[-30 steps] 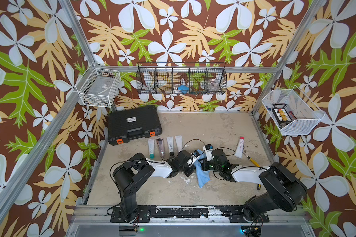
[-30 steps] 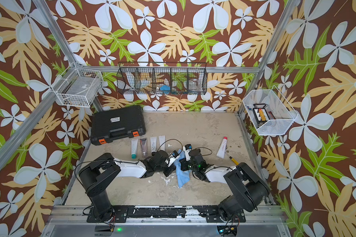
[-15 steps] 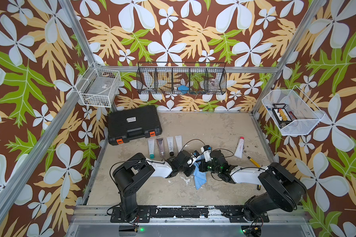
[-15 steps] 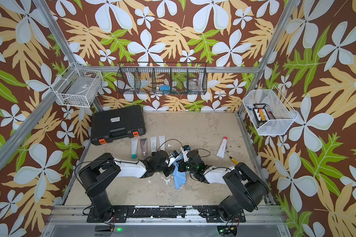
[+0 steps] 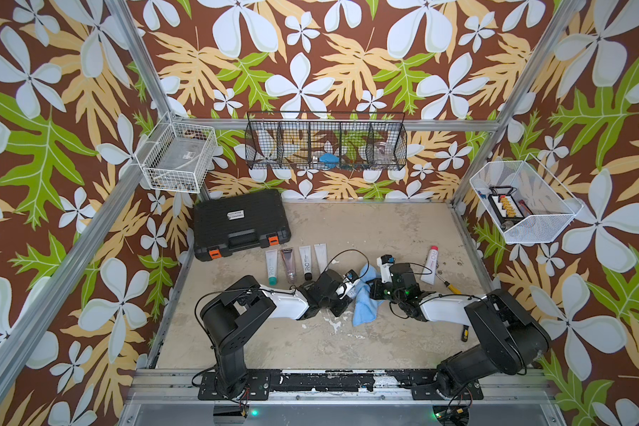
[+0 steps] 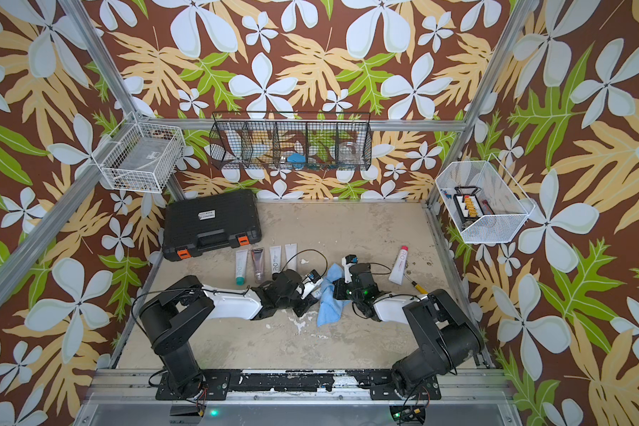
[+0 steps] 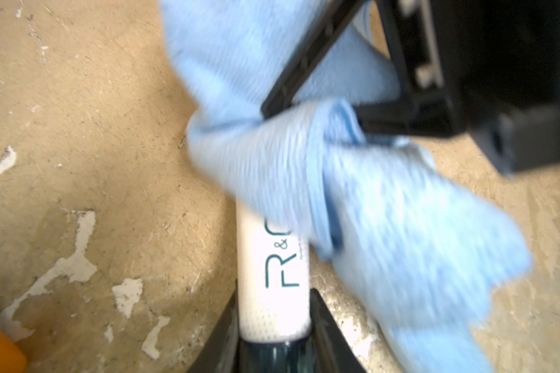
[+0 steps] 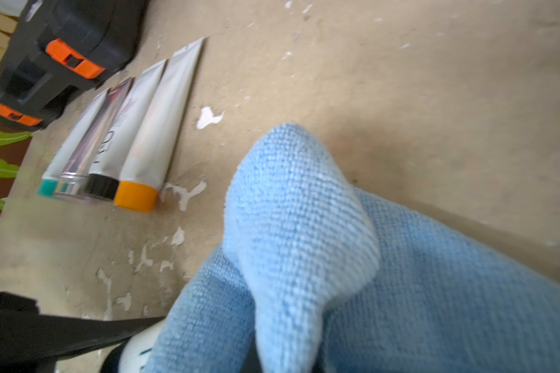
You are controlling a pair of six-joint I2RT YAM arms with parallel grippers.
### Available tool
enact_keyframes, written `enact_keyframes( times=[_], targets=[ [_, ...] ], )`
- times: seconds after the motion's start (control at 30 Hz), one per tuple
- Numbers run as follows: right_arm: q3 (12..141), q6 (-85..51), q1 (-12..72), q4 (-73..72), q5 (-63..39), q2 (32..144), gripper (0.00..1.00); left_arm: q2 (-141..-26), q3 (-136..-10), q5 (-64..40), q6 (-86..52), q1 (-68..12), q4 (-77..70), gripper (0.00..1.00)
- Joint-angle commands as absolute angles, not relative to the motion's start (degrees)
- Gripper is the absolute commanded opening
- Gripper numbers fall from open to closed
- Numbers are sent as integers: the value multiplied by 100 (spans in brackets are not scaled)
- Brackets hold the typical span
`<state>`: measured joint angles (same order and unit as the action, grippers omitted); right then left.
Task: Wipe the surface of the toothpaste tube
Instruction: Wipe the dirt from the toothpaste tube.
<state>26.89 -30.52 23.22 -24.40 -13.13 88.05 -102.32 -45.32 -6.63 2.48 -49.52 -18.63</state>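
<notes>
White wire basket (image 5: 176, 158) hangs on L wall, above table level. Black tool case (image 5: 240, 223) w/ orange latches lies shut at back-L of table (image 5: 366, 228). Just R of case: row of 4 tubes (image 5: 297, 262) side by side, caps toward the arms. R wrist view shows caps teal, silver, black, then orange cap (image 8: 133, 197).

Centre: both arms low, reaching inward, nearly meeting. The left gripper (image 7: 274, 348) is clamped on toothpaste tube (image 7: 272, 274) at its cap end, w/ fingers (image 7: 328, 336) pressing either side. Tube body is white w/ teal "R&" lettering and points away from the gripper. In both top views it sits about mid-table, just R of the tube row. Can't tell if it touches the table.

Blue cloth (image 7: 385, 226) is draped over the tube's far end, touching it & covering that end. Rest of cloth trails down toward the table on the near side (image 5: 364, 313).

The right gripper (image 7: 314, 114) is pinched tight on a bunch of cloth, right above the tube. Cloth fills about a third of R wrist view (image 8: 304, 242).

Further R: red-cap tube (image 5: 431, 263) lies alone, cap toward back wall. Screwdriver (image 5: 453, 289) w/ yellow handle lies just beside its lower end. R wall: white mesh basket (image 5: 524, 206) w/ small items, too small to ID.
</notes>
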Motion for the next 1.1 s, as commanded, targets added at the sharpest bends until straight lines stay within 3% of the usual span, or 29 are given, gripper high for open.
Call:
enact_keyframes(
  times=[0.0, 0.2, 0.57, 1.07],
  targets=[
    [2578, -2944, 2091, -1619, -1132, 8785, 0, -10154, -4537, -791, 352, -4939, -1956, 15],
    [2806, -2794, 2023, -1330, -888, 8739, 0, -10103, -4500, -844, 360, -4913, -1973, 15],
    [2667, -2672, 2093, -1844, -1808, 8946, 0, -10193, -4535, -907, 312, -4887, -2050, 15],
    [2885, -3016, 3386, -2202, -2171, 9106, 0, -10249, -4566, -949, 316, -4869, -2088, 15]
  ],
)
